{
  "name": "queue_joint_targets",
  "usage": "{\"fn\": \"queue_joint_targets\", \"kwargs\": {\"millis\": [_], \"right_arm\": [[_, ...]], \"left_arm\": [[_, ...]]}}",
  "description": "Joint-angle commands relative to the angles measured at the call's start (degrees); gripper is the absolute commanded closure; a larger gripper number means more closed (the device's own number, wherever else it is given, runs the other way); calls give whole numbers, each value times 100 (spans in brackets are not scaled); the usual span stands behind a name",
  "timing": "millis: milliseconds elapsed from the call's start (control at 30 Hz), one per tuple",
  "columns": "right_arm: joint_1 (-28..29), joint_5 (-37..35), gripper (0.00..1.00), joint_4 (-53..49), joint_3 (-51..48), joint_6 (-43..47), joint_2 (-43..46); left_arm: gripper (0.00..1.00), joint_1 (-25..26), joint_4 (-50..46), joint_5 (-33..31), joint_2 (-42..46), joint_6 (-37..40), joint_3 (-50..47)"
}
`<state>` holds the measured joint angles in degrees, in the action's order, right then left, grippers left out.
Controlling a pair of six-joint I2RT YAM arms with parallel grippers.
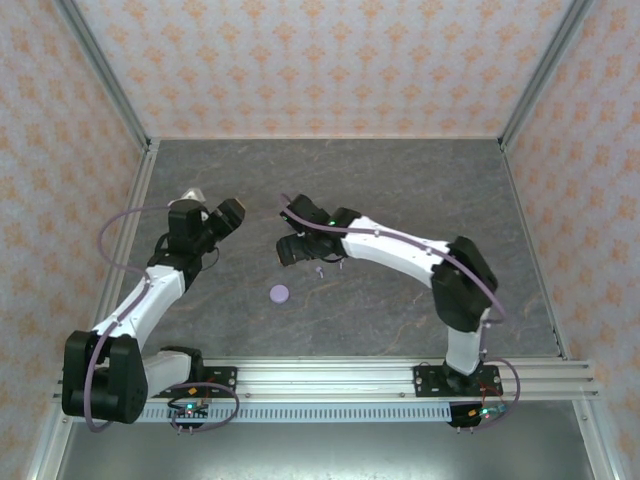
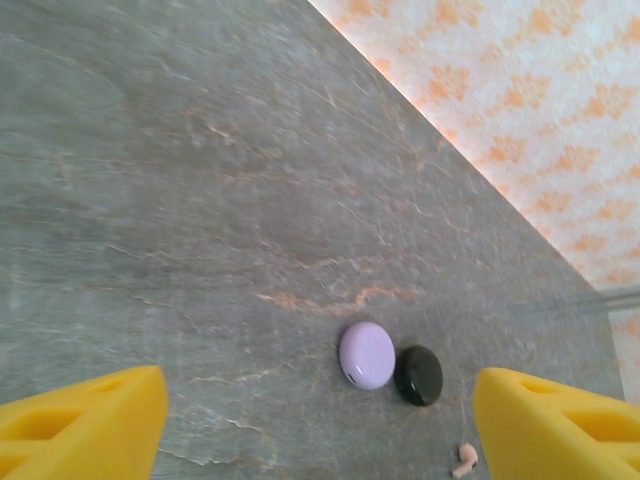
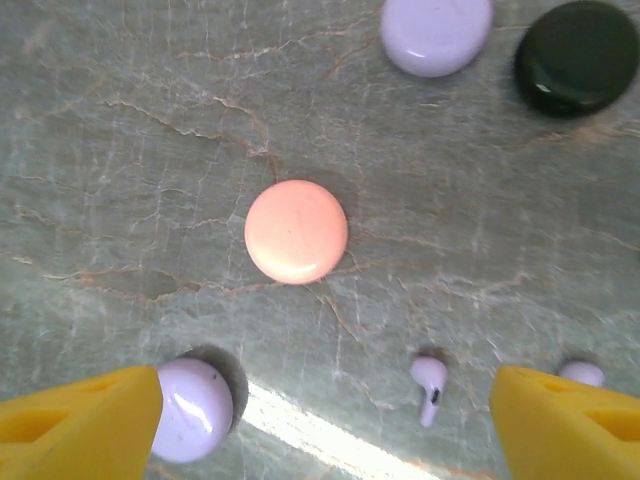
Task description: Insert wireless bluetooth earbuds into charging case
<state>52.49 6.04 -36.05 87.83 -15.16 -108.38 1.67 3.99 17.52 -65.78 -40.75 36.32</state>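
Surface: grey stone-pattern tabletop [image 1: 400, 190], matte, veined with pale and rust-coloured lines, edged by aluminium rails.
Walls: pale wallpaper [image 1: 300, 60] with a repeating orange motif, on three sides.
Left gripper [image 2: 320, 405]: yellow fingers [image 2: 90, 425] spread wide, nothing between them but tabletop.
Right gripper [image 3: 325, 405]: yellow fingers [image 3: 570, 425] spread wide, holding nothing, above the cluster of discs.
Discs: round, domed and smooth. The pink disc [image 3: 296, 231] lies mid-view at the right wrist. The lavender disc [image 3: 436, 32] and black disc [image 3: 582, 56] lie side by side beyond it. A second lavender disc [image 3: 190, 408] is glossy and partly behind one finger.
Earbuds: the lavender earbud [image 3: 430, 385] is stemmed and lies loose on the table between the right gripper's fingers. Another lavender bud [image 3: 580, 373] is half hidden by a finger. The pink earbud [image 2: 464, 459] lies near the black disc. All rest outside the discs.
Obstruction: in the top view the right arm [image 1: 400, 250] covers most of the cluster.
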Motion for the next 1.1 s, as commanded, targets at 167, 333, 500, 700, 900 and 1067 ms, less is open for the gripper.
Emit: {"fn": "queue_joint_targets", "kwargs": {"millis": [167, 333, 500, 700, 900, 1067], "right_arm": [[24, -198, 14, -839, 1448, 463, -1412], [42, -121, 17, -1131, 2115, 617, -2065], [59, -112, 22, -1338, 2490, 664, -2484], [77, -100, 28, -1452, 2726, 733, -2770], [112, -70, 33, -1573, 2681, 780, -2795], [144, 0, 39, -1555, 2494, 768, -2707]], "left_arm": [[18, -577, -276, 281, 468, -232, -300], [18, -698, -353, 299, 560, -181, -343], [17, -731, -331, 318, 542, -192, -375], [16, -738, -306, 318, 522, -196, -397], [16, -738, -247, 319, 483, -196, -432], [16, -738, -218, 320, 478, -187, -459]]}}
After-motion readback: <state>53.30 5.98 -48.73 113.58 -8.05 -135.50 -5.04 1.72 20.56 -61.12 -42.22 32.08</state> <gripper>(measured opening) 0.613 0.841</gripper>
